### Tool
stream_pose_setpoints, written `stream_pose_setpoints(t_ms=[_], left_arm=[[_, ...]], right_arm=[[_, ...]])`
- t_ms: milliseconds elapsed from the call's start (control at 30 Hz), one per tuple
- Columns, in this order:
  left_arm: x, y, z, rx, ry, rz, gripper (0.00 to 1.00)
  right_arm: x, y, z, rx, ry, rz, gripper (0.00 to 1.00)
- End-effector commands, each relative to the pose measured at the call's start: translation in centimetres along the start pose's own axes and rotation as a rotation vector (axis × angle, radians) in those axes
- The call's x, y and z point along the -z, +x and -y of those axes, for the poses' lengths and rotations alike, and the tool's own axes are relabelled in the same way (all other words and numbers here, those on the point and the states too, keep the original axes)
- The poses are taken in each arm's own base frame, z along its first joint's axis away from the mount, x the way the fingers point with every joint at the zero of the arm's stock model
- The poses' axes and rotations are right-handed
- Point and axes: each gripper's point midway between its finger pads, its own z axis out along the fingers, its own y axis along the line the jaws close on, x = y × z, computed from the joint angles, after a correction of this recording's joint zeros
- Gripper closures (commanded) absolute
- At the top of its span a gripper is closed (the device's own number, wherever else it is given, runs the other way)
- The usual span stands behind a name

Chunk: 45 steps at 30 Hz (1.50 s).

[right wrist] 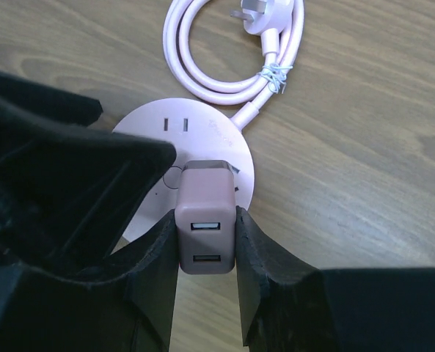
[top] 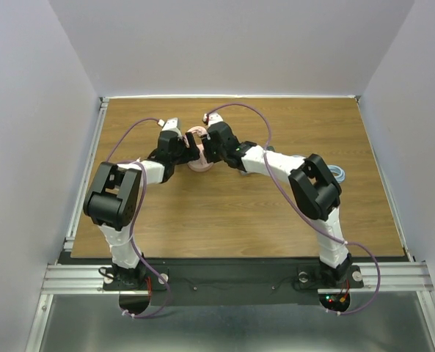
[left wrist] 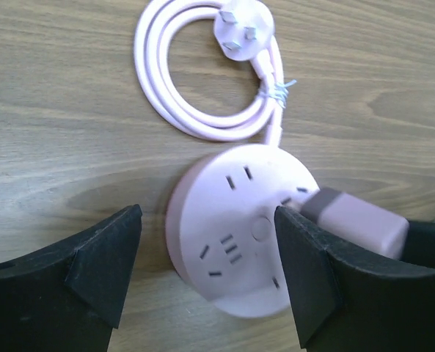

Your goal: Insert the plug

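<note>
- Dusty-pink square plug adapter (right wrist: 206, 194) is clamped between the fingers of the right gripper (right wrist: 206, 238). Its front end reaches over the round pale-pink socket hub (right wrist: 202, 125) on the wooden table (right wrist: 364, 147).
- With jaws apart, the left gripper (left wrist: 206, 235) hangs over the hub.
- Only the right wrist view shows the adapter's two USB ports (right wrist: 204, 226). The left wrist view shows the hub's slots and the coiled pink cable (left wrist: 173, 103).
- Adapter prongs are hidden, so seating cannot be told.
</note>
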Motion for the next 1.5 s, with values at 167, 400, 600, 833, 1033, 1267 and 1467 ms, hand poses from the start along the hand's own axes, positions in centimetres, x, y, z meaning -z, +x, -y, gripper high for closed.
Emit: stream_pose_setpoints(t_ms=[167, 400, 600, 833, 1033, 1267, 1467], left_arm=[[-0.7, -0.2, 0.4, -0.050, 0.028, -0.035, 0.26], [2.0, 4.9, 1.1, -0.023, 0.130, -0.112, 0.35], [2.6, 7.1, 2.0, -0.035, 0.167, -0.147, 0.41], [3.1, 7.7, 3.7, -0.091, 0.234, -0.146, 0.62], [2.9, 9.3, 4.5, -0.142, 0.280, -0.182, 0.83], [3.5, 10.4, 6.7, -0.229, 0.341, -0.192, 0.92], [3.9, 10.5, 7.7, -0.243, 0.361, -0.184, 0.85]], right_arm=[[3.8, 12.8, 1.4, 0.055, 0.027, -0.450, 1.00], [5.4, 12.1, 1.7, 0.049, 0.039, -0.439, 1.00], [5.7, 10.7, 2.3, 0.075, 0.072, -0.403, 1.00], [7.2, 5.7, 2.8, 0.112, 0.066, -0.307, 1.00], [8.1, 2.8, 3.6, 0.099, 0.035, -0.272, 1.00], [7.4, 2.7, 4.3, 0.073, 0.047, -0.280, 1.00], [6.3, 2.2, 4.4, 0.058, 0.038, -0.277, 1.00]])
